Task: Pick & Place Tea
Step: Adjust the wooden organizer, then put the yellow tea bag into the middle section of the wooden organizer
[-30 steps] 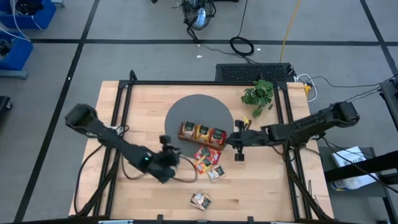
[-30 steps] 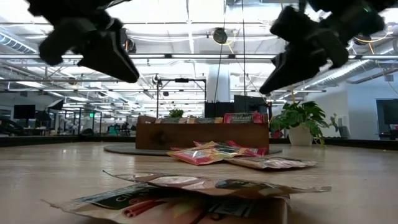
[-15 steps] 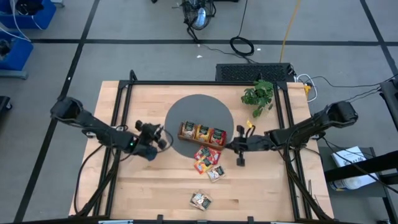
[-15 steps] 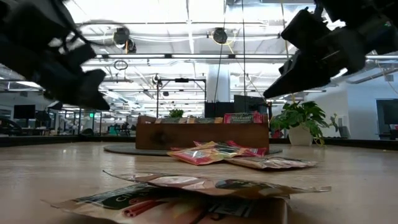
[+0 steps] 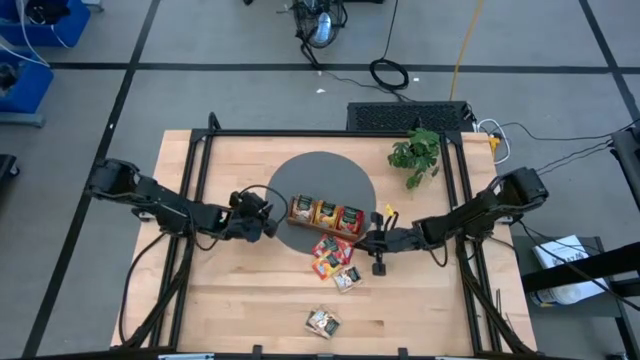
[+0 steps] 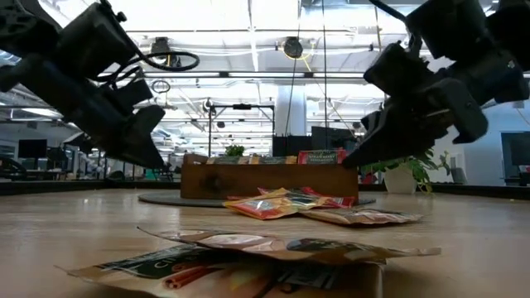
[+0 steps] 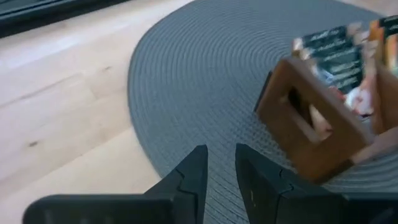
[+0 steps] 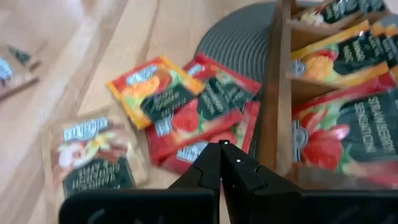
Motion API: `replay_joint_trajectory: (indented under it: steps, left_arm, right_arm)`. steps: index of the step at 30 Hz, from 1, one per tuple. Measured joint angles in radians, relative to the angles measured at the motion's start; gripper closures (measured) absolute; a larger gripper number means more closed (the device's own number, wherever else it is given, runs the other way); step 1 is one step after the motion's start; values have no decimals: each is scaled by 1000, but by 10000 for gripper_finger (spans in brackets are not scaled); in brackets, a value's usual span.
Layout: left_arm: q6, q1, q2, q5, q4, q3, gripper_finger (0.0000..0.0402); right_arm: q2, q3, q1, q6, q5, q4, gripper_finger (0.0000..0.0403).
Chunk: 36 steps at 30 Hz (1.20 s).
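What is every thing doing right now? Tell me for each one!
left gripper: slightly open, empty, above the mat's edge.
right gripper: shut, empty, over the loose sachets.
wooden tray: upright on the mat, sachets standing inside.
loose sachets: lying flat on the table beside the tray.
stacked sachets: flat, apart, near the front edge.
round mat: flat under the tray.
plant: upright.

My view: grey floor (image 5: 200, 40) with taped lines, coiled cable (image 5: 390, 73), bright ceiling lights (image 6: 248, 16).
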<state>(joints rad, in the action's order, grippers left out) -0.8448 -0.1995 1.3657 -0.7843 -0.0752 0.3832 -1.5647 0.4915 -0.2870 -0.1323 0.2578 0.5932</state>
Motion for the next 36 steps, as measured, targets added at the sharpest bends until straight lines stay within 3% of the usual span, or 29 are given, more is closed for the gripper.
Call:
replay_joint_trajectory:
  steps: [14, 20, 26, 33, 36]
  left_arm:
    - [97, 53, 122, 138, -204, 2, 314]
    - [157, 61, 178, 180, -222, 58, 314]
    - [209, 62, 202, 175, -139, 103, 314]
    - [152, 20, 101, 93, 167, 182, 314]
    - [154, -42, 58, 87, 206, 206, 314]
  right_arm:
    - [-9, 1, 101, -13, 3, -61, 403]
    - [-9, 1, 157, -1, 0, -92, 403]
    - [-9, 1, 167, 17, -54, -69, 403]
    - [67, 1, 138, 24, -78, -74, 403]
    - [126, 1, 113, 16, -80, -91, 403]
